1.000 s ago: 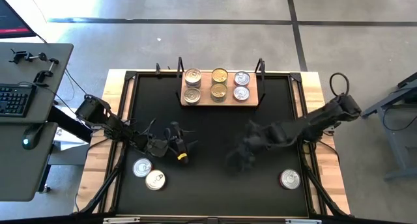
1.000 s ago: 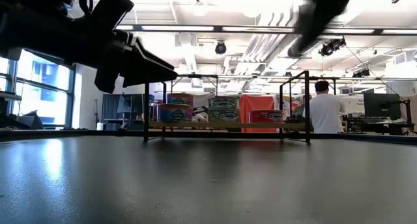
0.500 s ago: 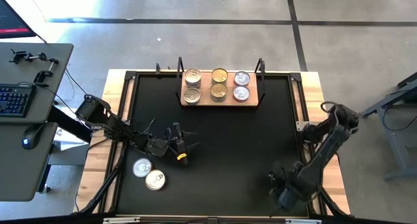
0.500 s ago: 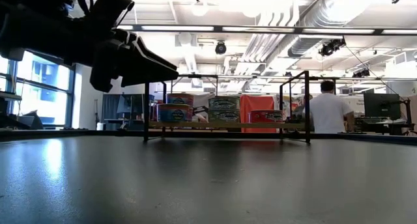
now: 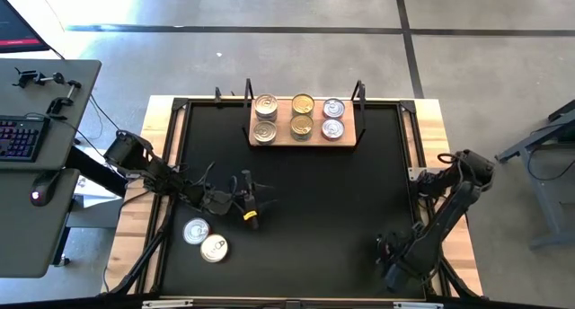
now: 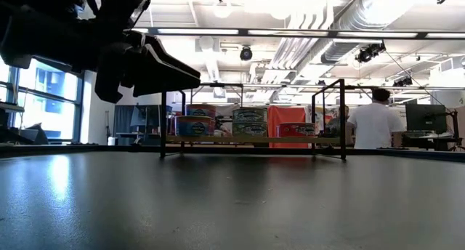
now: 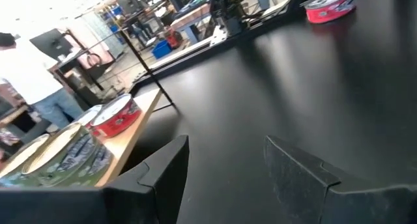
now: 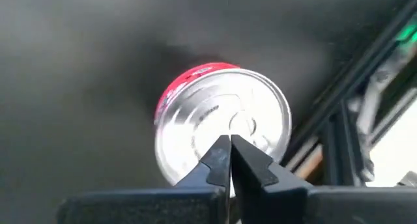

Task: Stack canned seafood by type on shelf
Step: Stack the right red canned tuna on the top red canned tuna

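The shelf (image 5: pixel 305 132), a light-wood board on a black wire frame, stands at the far middle of the black mat and bears several tins (image 5: pixel 303 105) in three pairs. Two silver-lidded tins (image 5: pixel 205 239) lie on the mat at the near left. A red-sided, silver-lidded tin (image 8: pixel 215 113) lies near the mat's near right corner; in the high view my right arm covers it. My right gripper (image 8: pixel 229 157) is shut, pointing down over its lid. My left gripper (image 7: pixel 228 168) hovers open over the left of the mat (image 5: pixel 250 204), empty. My right gripper comes at the red-sided tin from above, and its shut fingertips (image 8: pixel 218 152) stand over the silver lid (image 8: pixel 244 123) near the pull tab. I cannot tell whether they touch the lid. The tin lies flat on the mat.
The wide middle of the black mat (image 5: pixel 314 192) shows bare between the arms. A black frame rail (image 8: pixel 339 120) runs beside the red-sided tin at the table's right edge. A desk with a keyboard (image 5: pixel 20 138) stands left of the table. A person (image 6: pixel 374 126) stands in the room beyond.
My right gripper has swung from the middle of the mat toward the near right corner and come down over the red-sided tin, tipping to point downward. The tin has stayed where it was.
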`<act>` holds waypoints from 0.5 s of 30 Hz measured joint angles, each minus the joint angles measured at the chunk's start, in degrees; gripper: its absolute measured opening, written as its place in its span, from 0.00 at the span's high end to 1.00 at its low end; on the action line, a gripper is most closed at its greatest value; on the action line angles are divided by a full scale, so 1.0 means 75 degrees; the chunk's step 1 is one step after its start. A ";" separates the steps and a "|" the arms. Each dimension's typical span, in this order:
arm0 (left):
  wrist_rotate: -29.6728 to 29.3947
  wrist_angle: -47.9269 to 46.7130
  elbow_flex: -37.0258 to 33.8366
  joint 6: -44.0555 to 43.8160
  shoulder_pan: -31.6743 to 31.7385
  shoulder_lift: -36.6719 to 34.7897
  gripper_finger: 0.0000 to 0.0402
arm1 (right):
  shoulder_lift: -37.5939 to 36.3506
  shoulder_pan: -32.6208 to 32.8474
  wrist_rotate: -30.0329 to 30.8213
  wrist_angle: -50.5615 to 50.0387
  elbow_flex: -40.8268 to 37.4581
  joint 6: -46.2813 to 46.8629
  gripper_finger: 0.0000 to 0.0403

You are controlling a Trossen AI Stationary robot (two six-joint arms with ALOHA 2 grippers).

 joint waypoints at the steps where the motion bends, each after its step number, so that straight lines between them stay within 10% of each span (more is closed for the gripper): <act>1: 0.0081 0.0000 0.0000 -0.0034 0.0024 0.0000 0.53 | -0.0029 -0.0003 -0.0115 0.0280 -0.0227 -0.0016 1.00; 10: 0.0202 0.0002 0.0000 -0.0036 0.0050 0.0000 0.53 | -0.0178 -0.0766 -0.0481 0.1925 -0.1156 -0.1030 1.00; 15: 0.0203 0.0014 0.0025 -0.0039 0.0043 0.0000 0.53 | -0.0150 -0.1983 0.0591 0.2476 -0.0953 -0.2859 1.00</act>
